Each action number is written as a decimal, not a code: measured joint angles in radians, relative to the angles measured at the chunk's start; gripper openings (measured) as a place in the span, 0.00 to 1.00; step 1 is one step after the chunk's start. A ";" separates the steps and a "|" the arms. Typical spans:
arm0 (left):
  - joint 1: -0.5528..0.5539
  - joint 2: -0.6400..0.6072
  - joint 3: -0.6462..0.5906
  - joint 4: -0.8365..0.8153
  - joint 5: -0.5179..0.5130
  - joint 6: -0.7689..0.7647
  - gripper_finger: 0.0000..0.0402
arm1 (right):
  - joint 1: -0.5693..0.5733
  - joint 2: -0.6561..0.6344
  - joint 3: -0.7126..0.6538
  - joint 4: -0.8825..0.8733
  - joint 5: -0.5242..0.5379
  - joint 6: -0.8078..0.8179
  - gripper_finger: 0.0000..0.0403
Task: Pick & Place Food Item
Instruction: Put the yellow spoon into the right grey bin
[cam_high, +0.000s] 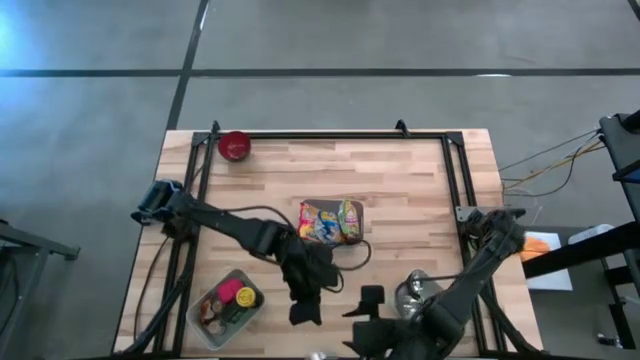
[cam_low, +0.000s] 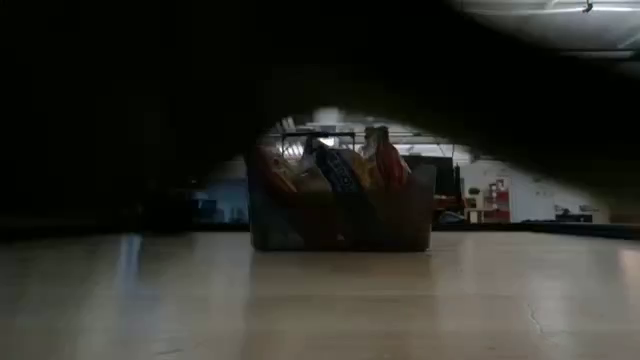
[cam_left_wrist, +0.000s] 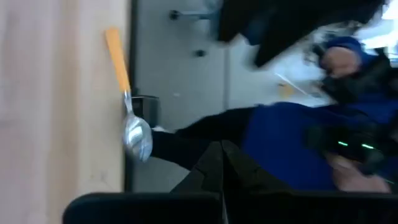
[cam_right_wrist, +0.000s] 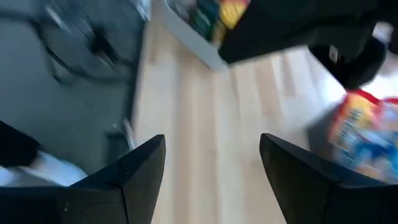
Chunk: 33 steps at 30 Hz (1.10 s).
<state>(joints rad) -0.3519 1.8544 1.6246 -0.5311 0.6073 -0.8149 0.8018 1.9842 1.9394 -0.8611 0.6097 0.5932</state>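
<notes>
A dark bin (cam_high: 352, 212) holding colourful snack packs (cam_high: 325, 222) stands mid-table; the low view shows it (cam_low: 340, 225) straight ahead. A clear tray (cam_high: 243, 318) with pink and yellow food items rests on the table near its front left corner. My left gripper (cam_high: 305, 314) hangs shut between the tray and the bin, above the table, with nothing in it; in its wrist view the fingers (cam_left_wrist: 221, 165) lie together. My right gripper (cam_high: 363, 310) stands open just to its right, and nothing sits between its fingers (cam_right_wrist: 211, 168).
A red bowl (cam_high: 235, 146) sits at the far left corner. A spoon with an orange handle (cam_left_wrist: 126, 93) lies along a table edge, with a person in blue (cam_left_wrist: 311, 143) beyond it. A shiny metal object (cam_high: 410, 292) is beside my right arm. Black rails (cam_high: 330, 135) frame the table.
</notes>
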 joint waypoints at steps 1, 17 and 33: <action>0.008 -0.004 0.000 0.010 0.028 -0.003 0.01 | -0.005 0.032 0.059 -0.074 0.001 -0.017 0.64; 0.007 -0.006 -0.120 -0.342 -0.072 0.243 0.00 | 0.027 0.274 0.414 -0.610 0.029 0.557 0.64; -0.084 -0.049 -0.127 -0.330 0.016 0.232 0.00 | 0.011 0.423 0.407 -0.430 -0.407 0.977 0.64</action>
<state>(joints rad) -0.4354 1.8050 1.4975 -0.8616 0.6235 -0.5831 0.8124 2.4076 2.3459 -1.2909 0.2028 1.5700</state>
